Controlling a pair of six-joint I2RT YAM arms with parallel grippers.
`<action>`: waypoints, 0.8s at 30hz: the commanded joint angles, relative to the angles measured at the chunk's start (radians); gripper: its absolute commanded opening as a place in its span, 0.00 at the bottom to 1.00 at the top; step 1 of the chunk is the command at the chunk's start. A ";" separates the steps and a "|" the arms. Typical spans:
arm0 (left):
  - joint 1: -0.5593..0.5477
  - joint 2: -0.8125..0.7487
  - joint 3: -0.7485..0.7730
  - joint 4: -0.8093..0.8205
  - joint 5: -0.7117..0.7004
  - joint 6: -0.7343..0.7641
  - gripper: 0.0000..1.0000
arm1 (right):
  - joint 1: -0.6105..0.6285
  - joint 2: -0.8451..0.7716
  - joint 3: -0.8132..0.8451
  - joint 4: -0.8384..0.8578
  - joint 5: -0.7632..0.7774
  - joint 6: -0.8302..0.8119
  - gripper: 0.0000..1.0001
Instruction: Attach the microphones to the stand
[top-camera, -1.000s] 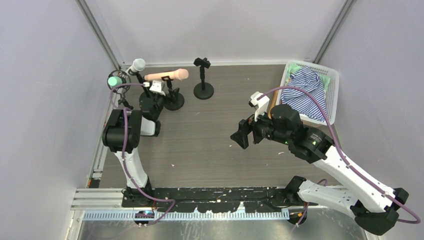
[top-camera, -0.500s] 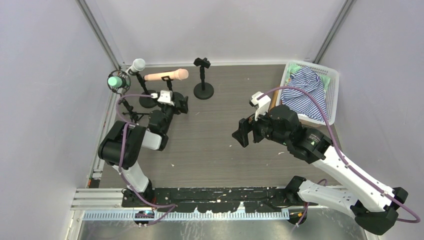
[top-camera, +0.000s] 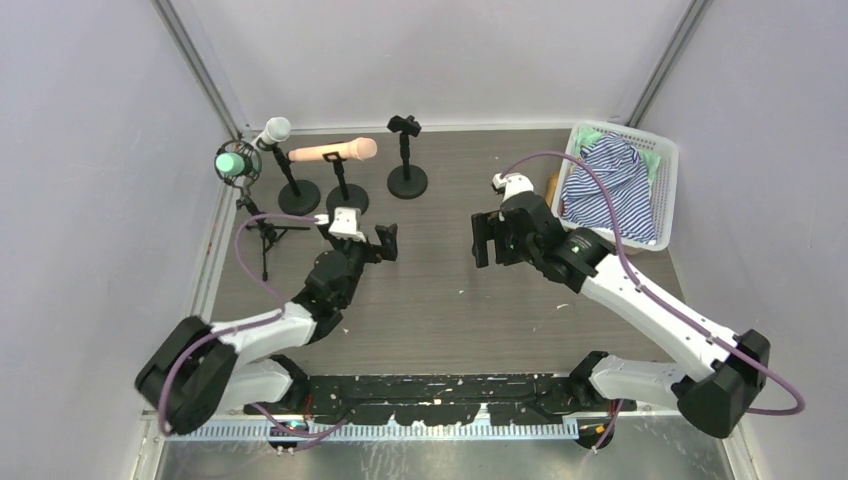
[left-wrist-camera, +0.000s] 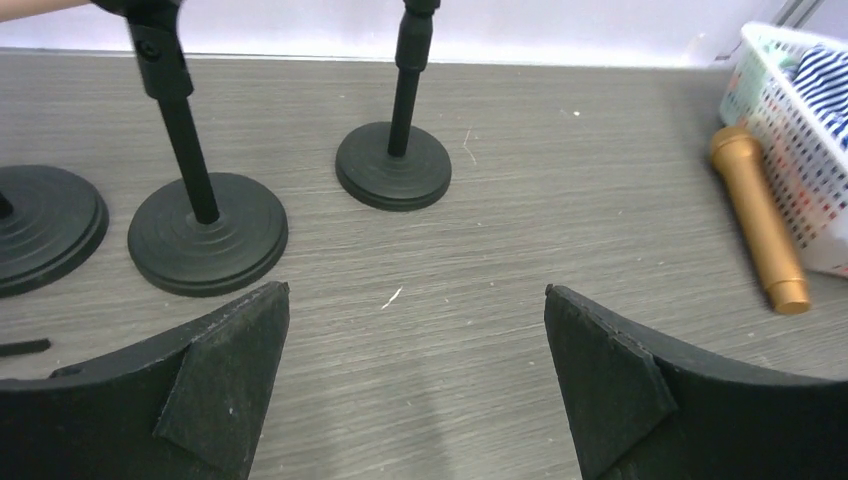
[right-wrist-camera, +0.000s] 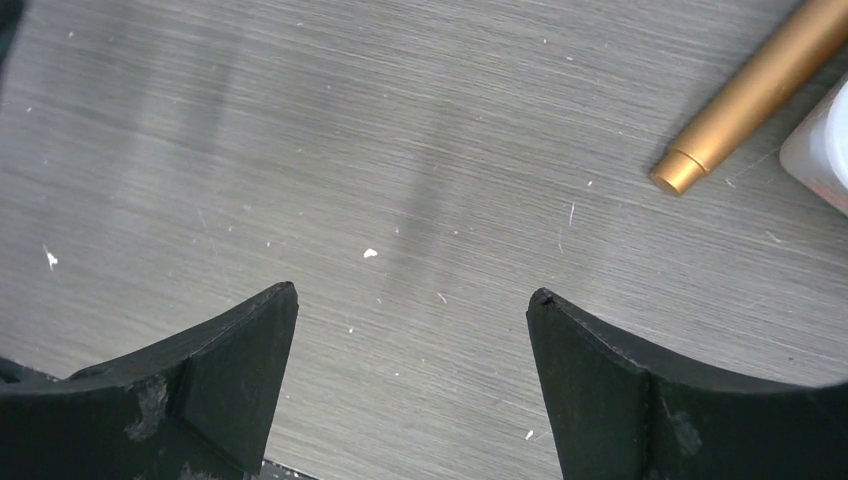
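Now holding right hand and left hand wide and empty, ready for the golden-brown microphone lying beside, perhaps touching, the basket.

I am seeing the mint green microphone, white microphone and peach-pink microphone sitting mounted at far left. The golden-brown microphone is lying flat, well apart from the empty stand.
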 joint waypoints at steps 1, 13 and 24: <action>-0.030 -0.178 -0.006 -0.329 -0.079 -0.149 1.00 | -0.041 0.050 0.029 0.130 -0.028 0.066 0.89; -0.039 -0.556 0.197 -1.123 -0.009 -0.275 1.00 | -0.090 0.391 0.047 0.785 -0.048 -0.007 0.89; -0.039 -0.588 0.513 -1.609 0.094 -0.183 1.00 | -0.112 0.804 0.190 1.343 -0.014 -0.087 0.84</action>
